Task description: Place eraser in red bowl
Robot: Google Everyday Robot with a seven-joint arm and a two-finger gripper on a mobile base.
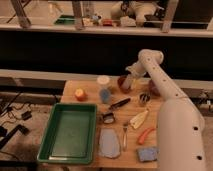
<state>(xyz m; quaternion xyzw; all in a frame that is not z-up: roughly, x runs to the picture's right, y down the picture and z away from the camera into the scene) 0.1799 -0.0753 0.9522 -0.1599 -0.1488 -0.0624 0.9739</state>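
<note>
The white arm (165, 95) reaches from the lower right up and over the worktop (90, 87), bends at an elbow near the far edge, and brings the gripper (127, 83) down at the red bowl (123, 82). The gripper sits right over the bowl and hides much of it; whether the jaws are spread or pressed together cannot be told. The eraser cannot be made out anywhere, and whether it is in the bowl is hidden.

The red bowl stands at the far edge of the worktop, just right of a white cup (103, 80). A blue cup (105, 95) stands just in front of the white one. A purple bowl (153, 89) lies to the right of the red one, partly behind the arm. A small metal cup (144, 97) stands near it, beside the arm.

An orange fruit (80, 93) lies near the left edge of the worktop, above a green tray (50, 135) that fills the front left part. A black-handled utensil (120, 103) lies at a slant in the middle. Below it are a small dark clip-like item (108, 118), a fork (124, 136), and a flat blue-grey pad (109, 144). To the right lie a pale yellow wedge (138, 119), an orange carrot-like piece (146, 135) and a blue sponge (146, 153) at the front edge.
</note>
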